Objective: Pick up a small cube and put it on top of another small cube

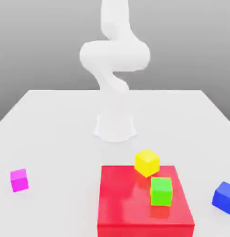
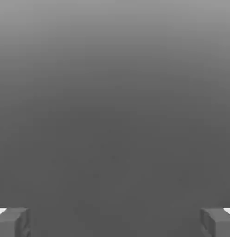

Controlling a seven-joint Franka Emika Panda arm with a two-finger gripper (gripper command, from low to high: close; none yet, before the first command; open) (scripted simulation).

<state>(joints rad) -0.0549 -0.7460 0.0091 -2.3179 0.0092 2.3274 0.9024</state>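
1. Exterior view, far left: the small cube (image 1: pixel 19 179), magenta-pink, is seen alone on the white surface (image 1: pixel 52 129), well apart from everything else.
2. Toward the middle, the arm (image 1: pixel 114 60) is seen raised above its base, well back from the cubes; no cube is held.
3. In front of the base, a large flat red block (image 1: pixel 142 203) is seen, with a yellow cube (image 1: pixel 147 162) at its far edge and a green cube (image 1: pixel 161 190) on its top, the two close together.
4. At the exterior view's right edge, a blue cube (image 1: pixel 224 196) is seen on the surface, near the red block but apart from it.
5. In the hand view, two fingers (image 2: pixel 12 222) are seen spread wide at either side, released, with nothing between them and plain grey beyond.
6. The pick is judged not yet begun. A long reach to the magenta cube is called for, so an off-centre descent could nudge it aside.
7. If the green or yellow cube is chosen as the base, its neighbour could be knocked by the spread fingers, and a cube released off-centre could slide off.
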